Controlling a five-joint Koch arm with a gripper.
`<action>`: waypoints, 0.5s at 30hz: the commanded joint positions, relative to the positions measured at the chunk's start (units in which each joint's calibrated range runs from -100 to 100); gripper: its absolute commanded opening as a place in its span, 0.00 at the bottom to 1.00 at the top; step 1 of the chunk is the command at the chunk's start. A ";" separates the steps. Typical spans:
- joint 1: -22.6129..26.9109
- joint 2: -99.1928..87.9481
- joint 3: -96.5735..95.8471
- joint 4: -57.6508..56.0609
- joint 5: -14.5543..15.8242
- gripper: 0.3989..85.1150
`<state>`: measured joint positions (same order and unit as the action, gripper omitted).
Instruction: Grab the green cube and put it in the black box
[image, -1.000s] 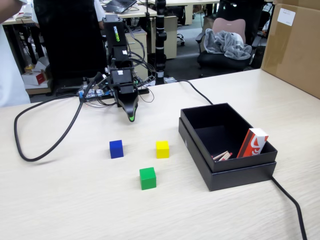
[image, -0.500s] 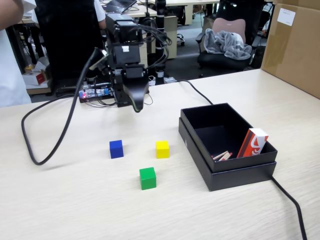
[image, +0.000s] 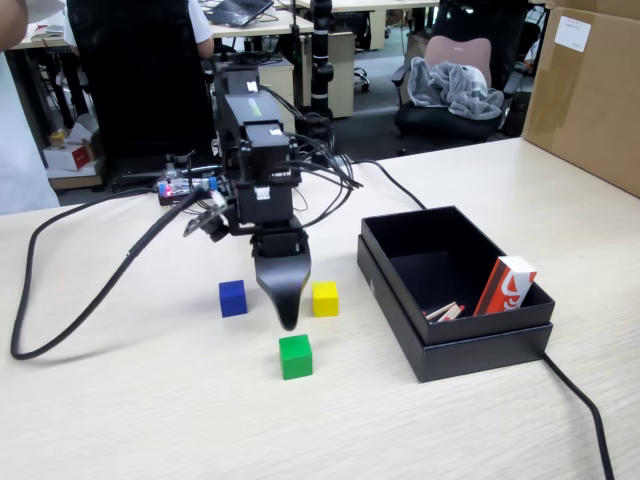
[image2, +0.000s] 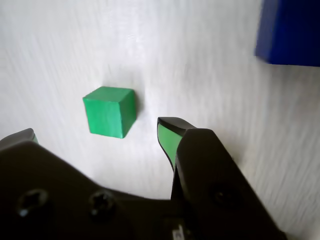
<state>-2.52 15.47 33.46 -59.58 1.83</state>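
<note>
The green cube (image: 295, 356) rests on the pale table, in front of the blue and yellow cubes. My gripper (image: 288, 318) hangs nose-down just behind and above it, between those two cubes. In the wrist view the green cube (image2: 109, 111) lies just ahead of the gap in the gripper (image2: 97, 130), which is open and holds nothing; one green-padded fingertip (image2: 167, 135) shows to the right of the cube. The black box (image: 480, 350) stands to the right in the fixed view, about a cube's width of table beyond the yellow cube.
A blue cube (image: 232, 298) and a yellow cube (image: 324, 298) flank the gripper; the blue cube (image2: 290, 30) also shows in the wrist view's top right corner. A red-and-white pack (image: 505, 285) leans inside the box. A brown carton (image: 590, 90) stands at the far right. Black cables (image: 80, 300) trail across the table.
The arm has swung forward and down from the back of the table. The gripper now hangs low between the blue and yellow cubes, close to the green cube. No cube has moved.
</note>
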 joint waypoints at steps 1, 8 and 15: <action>0.15 2.37 7.34 0.27 -0.05 0.56; 0.10 8.34 10.43 0.62 0.05 0.56; 0.10 11.90 11.51 0.62 0.05 0.56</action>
<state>-2.42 28.41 40.39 -59.66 1.88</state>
